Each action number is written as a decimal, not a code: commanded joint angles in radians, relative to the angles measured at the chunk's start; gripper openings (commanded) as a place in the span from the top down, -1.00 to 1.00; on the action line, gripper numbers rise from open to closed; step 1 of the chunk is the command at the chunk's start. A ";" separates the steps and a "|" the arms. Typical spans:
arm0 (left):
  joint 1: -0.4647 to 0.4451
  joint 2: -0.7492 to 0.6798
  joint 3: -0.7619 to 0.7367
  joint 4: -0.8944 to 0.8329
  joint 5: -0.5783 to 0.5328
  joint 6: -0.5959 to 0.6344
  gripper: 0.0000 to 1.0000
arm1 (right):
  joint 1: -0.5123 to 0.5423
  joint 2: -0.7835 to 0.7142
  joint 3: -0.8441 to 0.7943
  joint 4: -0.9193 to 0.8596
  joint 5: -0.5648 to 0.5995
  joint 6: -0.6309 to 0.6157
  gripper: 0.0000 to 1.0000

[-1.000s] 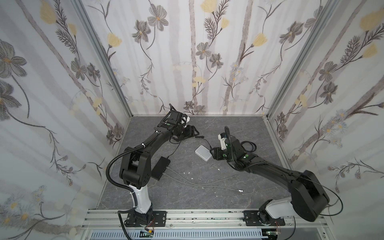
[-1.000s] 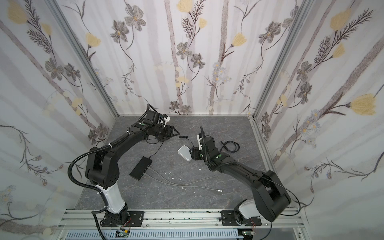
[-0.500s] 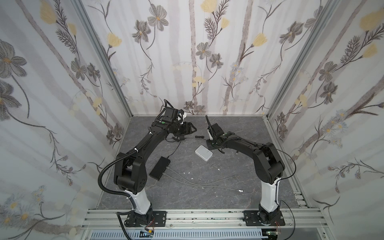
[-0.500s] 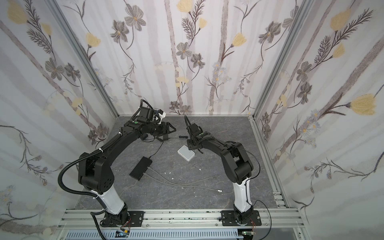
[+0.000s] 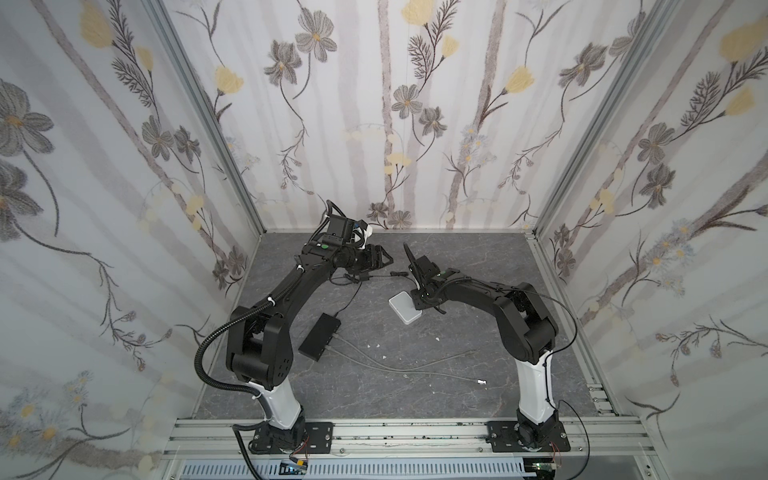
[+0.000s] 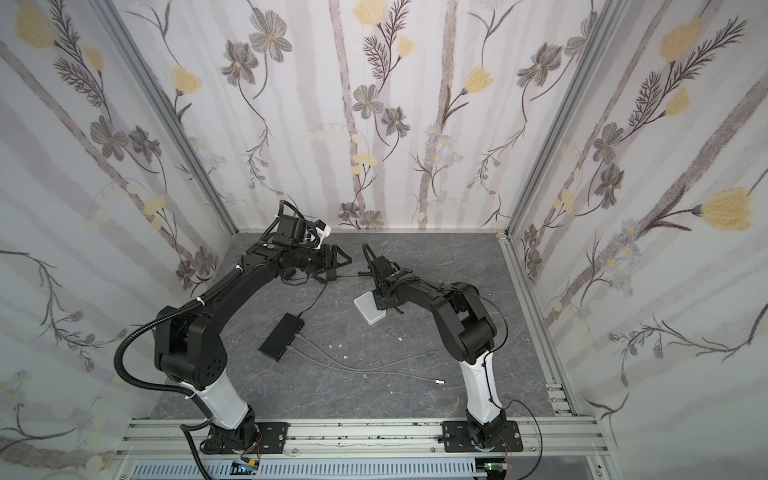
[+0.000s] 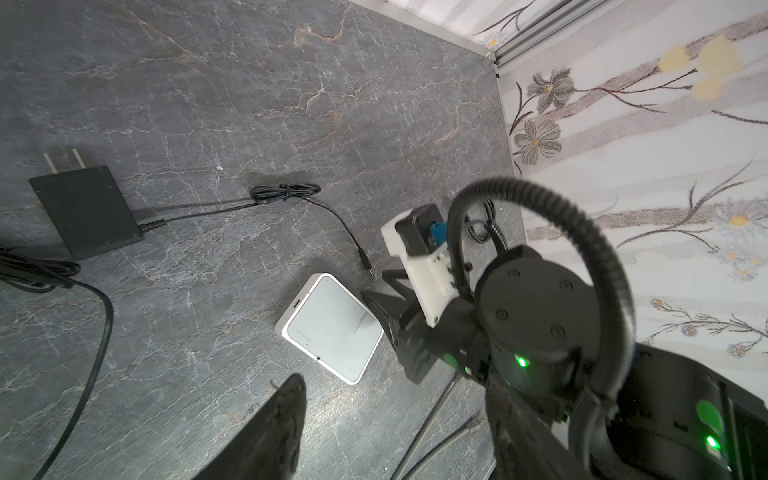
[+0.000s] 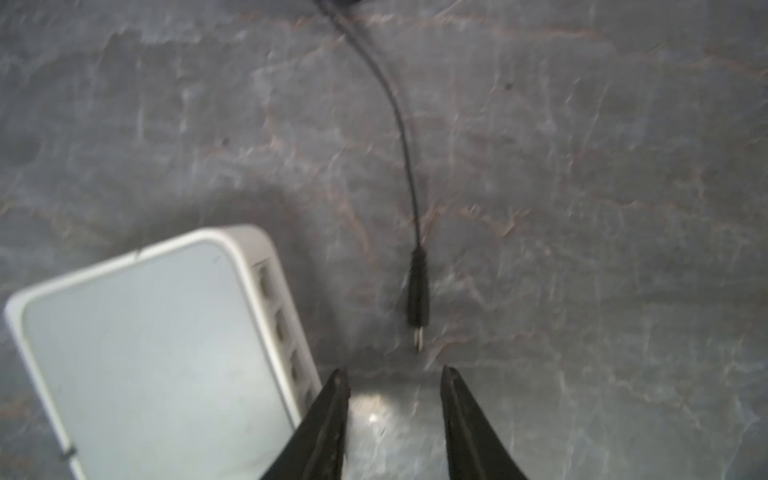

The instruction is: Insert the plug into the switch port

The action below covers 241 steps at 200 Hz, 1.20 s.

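Since the earlier frame my right arm has swung forward and inward, elbow lower, and the right pincer [image 8: 393,371] now sits low over the counter [image 8: 602,208], just short of the plug [image 8: 417,295], jaws partly apart and empty. The plug lies flat beside the switch [image 8: 145,353], not touching it. The left pincer [image 5: 380,259] hangs open and empty near the back wall. My worry is that an off-centre close flicks the thin plug away, or a finger shoves the light switch askew. The counter is bare on the plug's far side from the switch, though the cable's knot [image 7: 286,192] may limit slack
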 commanded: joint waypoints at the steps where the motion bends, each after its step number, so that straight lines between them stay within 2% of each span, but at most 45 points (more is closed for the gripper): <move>1: 0.002 0.030 0.012 -0.004 -0.002 0.005 -0.40 | 0.086 -0.090 -0.067 0.052 -0.013 0.042 0.18; 22: 0.003 0.066 0.025 0.034 0.069 -0.052 -0.40 | 0.115 -0.178 -0.171 0.134 0.010 0.072 0.16; 41: 0.008 0.070 -0.003 0.109 0.126 -0.121 -0.40 | 0.054 -0.220 -0.234 0.213 -0.046 0.077 0.15; 54: 0.010 0.067 -0.012 0.107 0.129 -0.112 -0.40 | 0.011 -0.213 -0.226 0.234 -0.091 0.073 0.14; 71: 0.009 0.066 -0.008 0.051 0.068 -0.068 -0.40 | -0.024 -0.167 -0.161 0.236 -0.181 0.078 0.14; 85: 0.010 0.072 0.002 0.047 0.068 -0.065 -0.40 | -0.031 -0.111 -0.086 0.229 -0.232 0.078 0.16; 132: 0.056 0.048 -0.017 0.104 0.093 -0.104 -0.38 | -0.046 0.079 0.167 0.164 -0.296 0.077 0.13; 163: 0.097 0.041 -0.035 0.142 0.114 -0.139 -0.35 | -0.059 0.160 0.246 0.137 -0.335 0.091 0.14; 199: 0.107 0.036 -0.041 0.151 0.118 -0.145 -0.35 | -0.042 0.116 0.121 0.206 -0.372 0.115 0.15; 241: 0.108 0.026 -0.042 0.142 0.111 -0.136 -0.35 | 0.020 -0.109 -0.185 0.376 -0.411 0.183 0.16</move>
